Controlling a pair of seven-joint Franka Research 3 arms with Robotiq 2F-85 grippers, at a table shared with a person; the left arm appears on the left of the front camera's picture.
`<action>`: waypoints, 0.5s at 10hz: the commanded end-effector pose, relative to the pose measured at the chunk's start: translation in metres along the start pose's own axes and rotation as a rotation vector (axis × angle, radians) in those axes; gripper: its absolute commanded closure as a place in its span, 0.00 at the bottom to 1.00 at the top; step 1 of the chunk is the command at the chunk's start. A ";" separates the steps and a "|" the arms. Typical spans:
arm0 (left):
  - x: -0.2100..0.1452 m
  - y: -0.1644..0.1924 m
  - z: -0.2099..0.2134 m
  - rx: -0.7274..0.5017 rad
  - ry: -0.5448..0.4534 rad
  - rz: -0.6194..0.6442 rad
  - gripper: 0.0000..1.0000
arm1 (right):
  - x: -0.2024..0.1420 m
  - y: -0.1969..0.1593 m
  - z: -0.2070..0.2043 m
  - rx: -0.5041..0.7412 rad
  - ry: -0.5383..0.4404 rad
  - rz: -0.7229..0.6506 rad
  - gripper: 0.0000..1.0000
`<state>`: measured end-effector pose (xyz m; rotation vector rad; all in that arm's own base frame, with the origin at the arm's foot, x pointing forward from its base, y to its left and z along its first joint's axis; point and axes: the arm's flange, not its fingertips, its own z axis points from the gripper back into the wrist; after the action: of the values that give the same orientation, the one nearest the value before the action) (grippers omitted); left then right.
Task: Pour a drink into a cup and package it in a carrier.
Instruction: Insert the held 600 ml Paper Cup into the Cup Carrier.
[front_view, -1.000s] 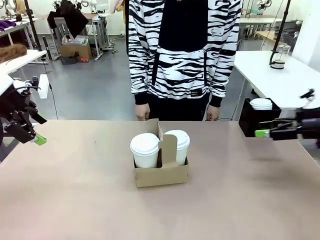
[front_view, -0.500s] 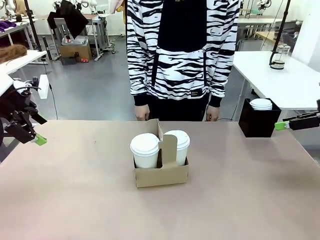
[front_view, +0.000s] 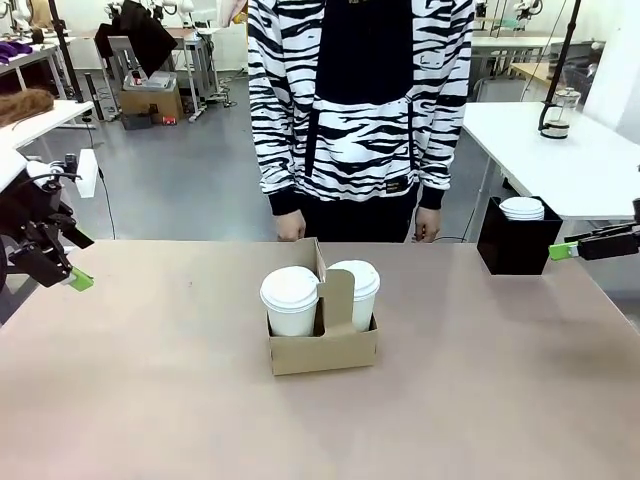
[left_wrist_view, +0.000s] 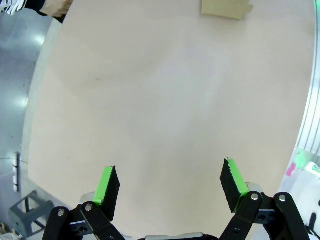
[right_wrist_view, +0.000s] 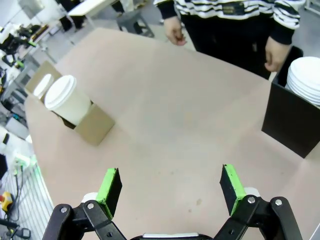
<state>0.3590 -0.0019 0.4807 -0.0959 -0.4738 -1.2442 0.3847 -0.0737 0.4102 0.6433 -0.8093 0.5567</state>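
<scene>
Two lidded white cups (front_view: 290, 298) sit side by side in the carrier (front_view: 322, 345) at the middle of the worktop (front_view: 150, 400) in the front view, its tall handle piece upright between them. A person (front_view: 360, 110) in a striped top stands at the far edge, both hands hanging just behind it. The left pincer (front_view: 70, 275) hangs at the left edge, well apart from the carrier; the right pincer (front_view: 570, 248) reaches in at the right edge, near a black box (front_view: 515, 248) holding a stack of white lids (front_view: 522, 208). A plunger pot (front_view: 558, 112) stands on another white table beyond (its contents too small to judge).

Left wrist view: the left pincer (left_wrist_view: 169, 187) is spread wide and empty over bare worktop, with a corner of the carrier (left_wrist_view: 226, 8) at the top.

Right wrist view: the right pincer (right_wrist_view: 170, 189) is likewise spread wide, gripping nothing. The carrier (right_wrist_view: 87, 125) lies far off, and the black box (right_wrist_view: 290, 125) sits near one finger's side.
</scene>
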 end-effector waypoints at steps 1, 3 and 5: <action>-0.001 0.000 0.001 -0.009 -0.023 -0.004 0.00 | -0.002 -0.002 -0.002 0.009 -0.024 0.022 0.00; -0.001 0.000 0.001 -0.009 -0.023 -0.004 0.00 | -0.002 -0.002 -0.002 0.009 -0.024 0.022 0.00; -0.001 0.000 0.001 -0.009 -0.023 -0.004 0.00 | -0.002 -0.002 -0.002 0.009 -0.024 0.022 0.00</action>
<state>0.3590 -0.0019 0.4807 -0.0959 -0.4738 -1.2442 0.3846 -0.0739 0.4102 0.6434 -0.8099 0.5563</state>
